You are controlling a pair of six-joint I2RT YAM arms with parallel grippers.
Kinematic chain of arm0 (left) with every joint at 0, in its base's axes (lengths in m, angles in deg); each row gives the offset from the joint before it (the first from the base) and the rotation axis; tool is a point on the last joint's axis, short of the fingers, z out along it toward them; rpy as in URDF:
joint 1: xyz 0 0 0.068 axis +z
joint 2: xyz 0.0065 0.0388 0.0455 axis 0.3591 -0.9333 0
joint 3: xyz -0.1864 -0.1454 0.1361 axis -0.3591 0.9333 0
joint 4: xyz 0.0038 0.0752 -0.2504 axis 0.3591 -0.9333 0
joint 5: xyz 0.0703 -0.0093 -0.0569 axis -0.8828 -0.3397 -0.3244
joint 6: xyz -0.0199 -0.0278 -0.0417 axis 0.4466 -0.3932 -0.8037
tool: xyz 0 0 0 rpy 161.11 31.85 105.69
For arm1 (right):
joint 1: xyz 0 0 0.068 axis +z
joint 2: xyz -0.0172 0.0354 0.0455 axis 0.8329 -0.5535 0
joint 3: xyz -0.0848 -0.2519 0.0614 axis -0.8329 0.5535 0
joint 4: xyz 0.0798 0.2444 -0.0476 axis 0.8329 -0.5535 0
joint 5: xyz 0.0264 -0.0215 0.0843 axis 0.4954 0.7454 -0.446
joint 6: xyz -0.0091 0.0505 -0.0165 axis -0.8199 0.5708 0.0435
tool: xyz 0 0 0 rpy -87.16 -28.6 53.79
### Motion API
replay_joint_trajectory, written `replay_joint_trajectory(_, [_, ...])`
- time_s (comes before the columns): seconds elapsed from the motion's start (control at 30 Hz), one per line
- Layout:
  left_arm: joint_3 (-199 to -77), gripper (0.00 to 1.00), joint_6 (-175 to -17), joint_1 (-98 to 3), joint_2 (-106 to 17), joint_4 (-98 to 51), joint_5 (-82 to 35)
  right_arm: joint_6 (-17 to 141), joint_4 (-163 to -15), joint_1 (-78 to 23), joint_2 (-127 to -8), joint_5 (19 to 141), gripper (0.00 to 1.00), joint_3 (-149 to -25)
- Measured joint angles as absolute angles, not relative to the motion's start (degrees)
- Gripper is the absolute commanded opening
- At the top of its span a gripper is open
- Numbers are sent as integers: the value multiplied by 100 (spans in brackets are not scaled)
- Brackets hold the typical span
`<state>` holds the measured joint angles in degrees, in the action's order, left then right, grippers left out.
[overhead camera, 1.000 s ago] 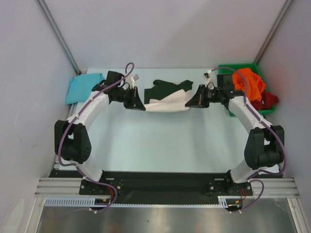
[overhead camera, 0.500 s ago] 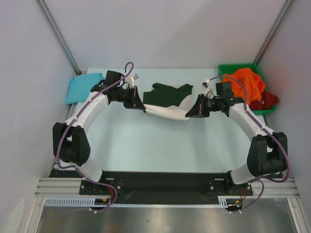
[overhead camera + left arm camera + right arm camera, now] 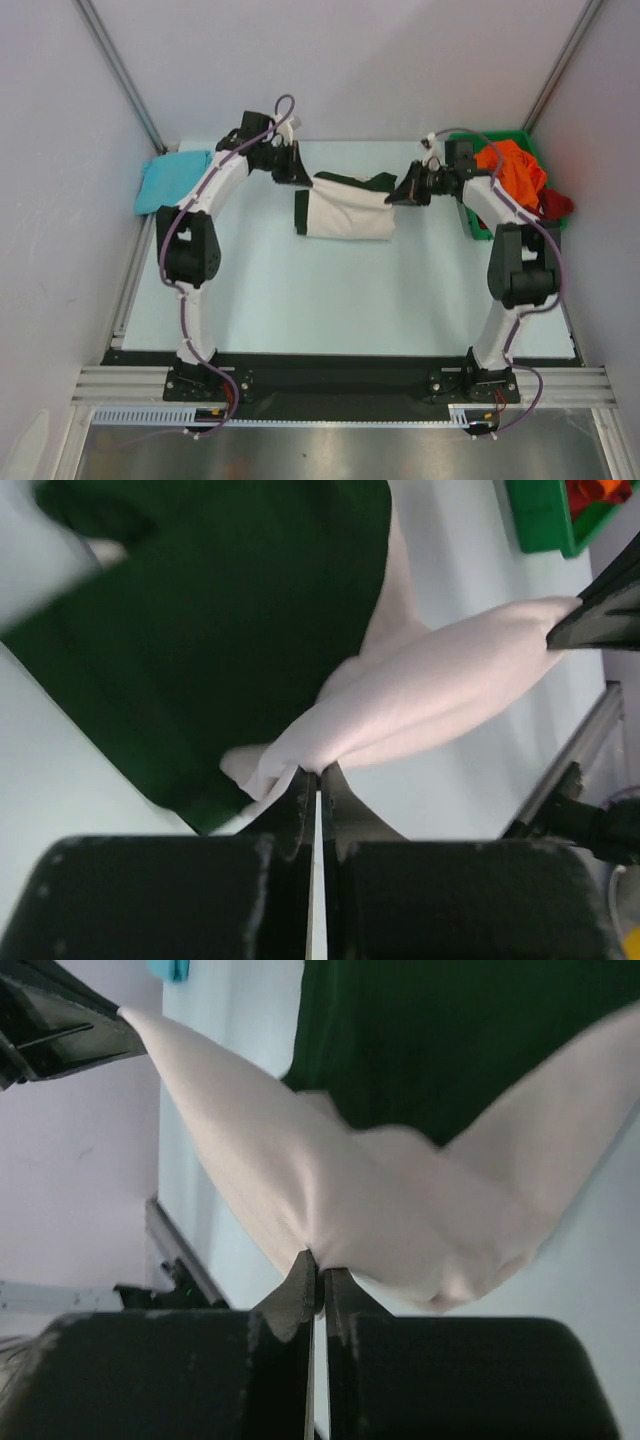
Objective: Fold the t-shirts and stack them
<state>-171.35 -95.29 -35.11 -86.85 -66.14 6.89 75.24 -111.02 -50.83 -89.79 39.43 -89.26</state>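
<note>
I have both claws pinched shut on the cream t-shirt. The left gripper bites a thin fold of the cream cloth, and the right gripper bites another fold in the same way. The shirt lies in the middle of the counter, toward the far edge, with its dark green part at the back.

The cloth is light and very soft. It drapes from my two holds and keeps no shape of its own, so I judge the corners of the hem are the best places to take it, though such a thin pinch may slip.

The teal t-shirt rests at the far left corner. The orange t-shirt and the dark red t-shirt are heaped in the green bin at the far right corner.

The counter is pale and smooth, with plain grey walls close around it.
</note>
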Motion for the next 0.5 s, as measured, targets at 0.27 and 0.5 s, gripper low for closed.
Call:
replay_joint_trajectory(0.27, [-19787,77,-9287,-3494,-10652,-6024,-338,7111,-11012,-5206,-11540,4441,56,-12220])
replay_joint_trajectory(0.5, [-19411,80,-9120,-3406,-10416,-6015,-784,6879,-11182,-5243,-11341,4638,57,-11706])
